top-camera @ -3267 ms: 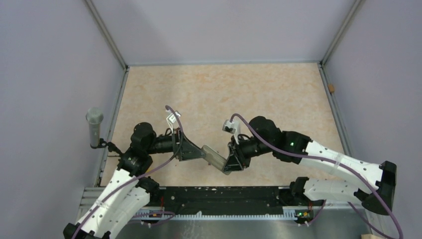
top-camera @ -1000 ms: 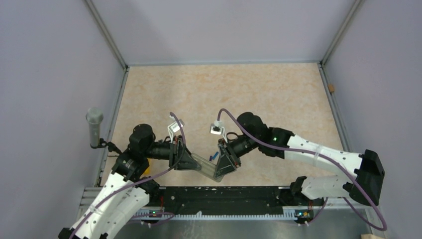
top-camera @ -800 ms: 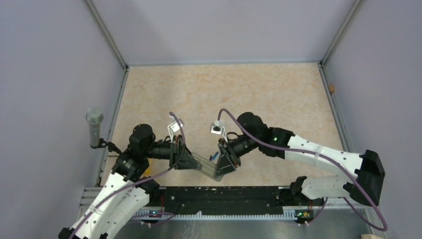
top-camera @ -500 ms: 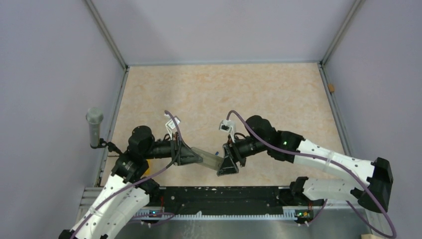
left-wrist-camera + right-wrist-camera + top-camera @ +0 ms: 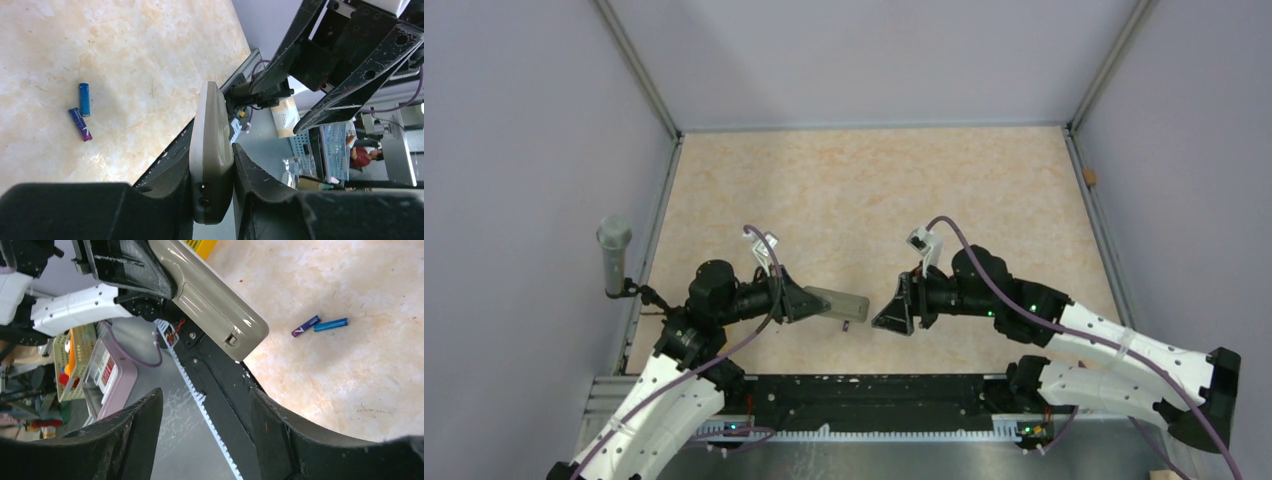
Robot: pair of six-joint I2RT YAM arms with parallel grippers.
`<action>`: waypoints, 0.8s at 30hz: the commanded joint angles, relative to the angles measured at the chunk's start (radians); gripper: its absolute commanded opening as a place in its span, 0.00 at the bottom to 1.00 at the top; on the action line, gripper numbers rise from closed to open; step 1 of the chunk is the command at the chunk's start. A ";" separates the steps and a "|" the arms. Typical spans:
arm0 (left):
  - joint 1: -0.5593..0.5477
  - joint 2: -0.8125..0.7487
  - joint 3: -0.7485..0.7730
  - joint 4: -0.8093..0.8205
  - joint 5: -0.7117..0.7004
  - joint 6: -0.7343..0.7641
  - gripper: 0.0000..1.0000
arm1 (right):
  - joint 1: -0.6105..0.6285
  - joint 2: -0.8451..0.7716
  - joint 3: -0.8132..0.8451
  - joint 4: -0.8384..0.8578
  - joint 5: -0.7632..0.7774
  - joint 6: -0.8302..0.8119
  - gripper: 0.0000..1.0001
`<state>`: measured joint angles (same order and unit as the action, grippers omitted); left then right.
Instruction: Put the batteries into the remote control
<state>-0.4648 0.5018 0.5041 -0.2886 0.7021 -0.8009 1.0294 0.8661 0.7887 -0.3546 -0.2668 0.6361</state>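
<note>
My left gripper [image 5: 812, 302] is shut on the remote control [image 5: 842, 304] and holds it above the table, its free end pointing right. In the left wrist view the remote control [image 5: 210, 115] stands edge-on, clamped between my left gripper's [image 5: 212, 167] fingers. Its grey back [image 5: 210, 305] faces the right wrist camera. My right gripper [image 5: 890, 316] hangs open just right of the remote's tip, touching nothing, and nothing lies in its gap [image 5: 205, 440]. Two batteries, one blue [image 5: 330, 324] and one purple [image 5: 305, 326], lie side by side on the table [image 5: 82, 111] below the remote.
A grey cylinder on a post [image 5: 613, 256] stands by the left wall. A black rail [image 5: 874, 395] runs along the near edge. A yellow block [image 5: 202, 246] shows behind the left gripper. Walls close in the tan table [image 5: 874, 190] on three sides.
My right gripper has opened, let go of the remote's end and drawn back to the right. The left gripper has closed on the remote, now gripping it alone.
</note>
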 commanded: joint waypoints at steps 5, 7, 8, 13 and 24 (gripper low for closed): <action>0.003 -0.030 -0.046 0.118 -0.103 -0.109 0.00 | -0.006 -0.043 -0.066 0.205 0.140 0.144 0.59; 0.002 -0.035 -0.057 0.129 -0.115 -0.128 0.00 | -0.005 -0.040 -0.075 0.234 0.154 0.160 0.58; 0.003 -0.038 -0.062 0.137 -0.120 -0.136 0.00 | -0.005 -0.036 -0.078 0.249 0.157 0.165 0.58; 0.002 -0.034 -0.079 0.172 -0.136 -0.173 0.00 | -0.006 0.017 -0.071 0.302 0.155 0.182 0.57; 0.002 -0.018 -0.084 0.196 -0.132 -0.201 0.00 | -0.006 0.098 -0.069 0.382 0.168 0.200 0.56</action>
<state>-0.4648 0.4824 0.4221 -0.1719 0.5774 -0.9829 1.0290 0.9474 0.7109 -0.0662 -0.1143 0.8185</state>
